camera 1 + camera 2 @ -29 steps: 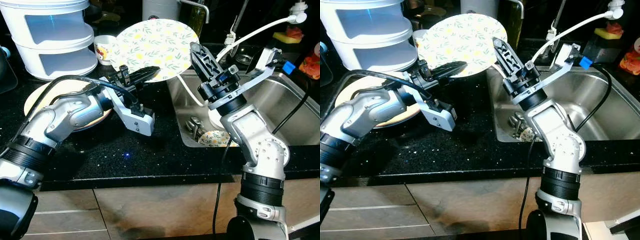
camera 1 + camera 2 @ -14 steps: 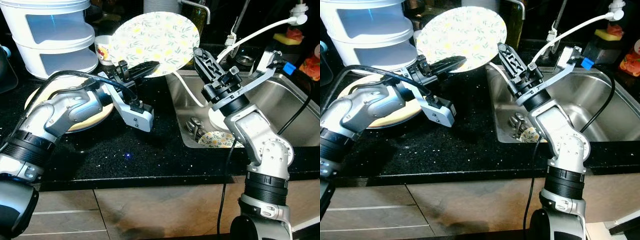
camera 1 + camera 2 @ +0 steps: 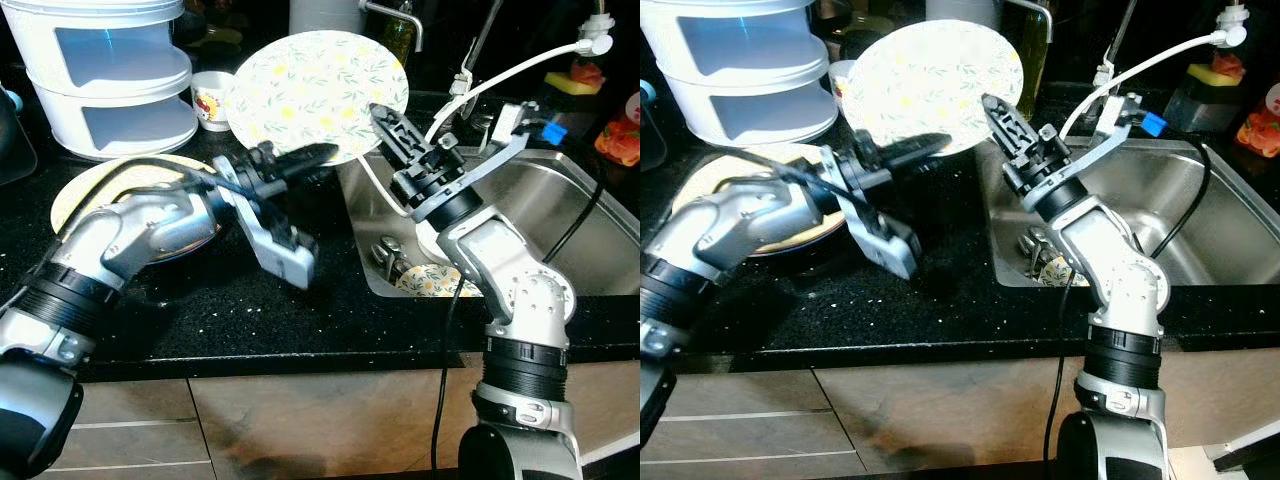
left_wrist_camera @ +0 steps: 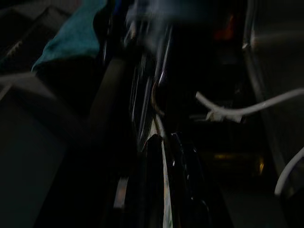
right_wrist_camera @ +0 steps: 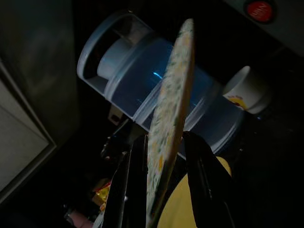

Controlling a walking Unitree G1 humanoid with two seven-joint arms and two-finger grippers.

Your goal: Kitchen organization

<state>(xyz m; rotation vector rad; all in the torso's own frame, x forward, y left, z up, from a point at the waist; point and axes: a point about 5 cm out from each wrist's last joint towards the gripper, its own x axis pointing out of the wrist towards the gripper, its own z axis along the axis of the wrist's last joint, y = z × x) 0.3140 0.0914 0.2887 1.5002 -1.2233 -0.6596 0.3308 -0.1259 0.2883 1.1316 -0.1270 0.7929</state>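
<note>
Over the black counter (image 3: 200,310) I have the plate (image 3: 318,92) clamped on edge by my left gripper (image 3: 312,157), while my right gripper (image 3: 392,128) straddles its rim, fingers apart

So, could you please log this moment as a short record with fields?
surface: black countertop beside a steel sink
held item: floral plate, tilted up above the counter's edge
left end effector: shut on the floral plate at its lower rim
right end effector: fingers straddle the plate's right rim
on counter: yellow plate, white tiered container, small cup
in sink: another floral dish
</note>
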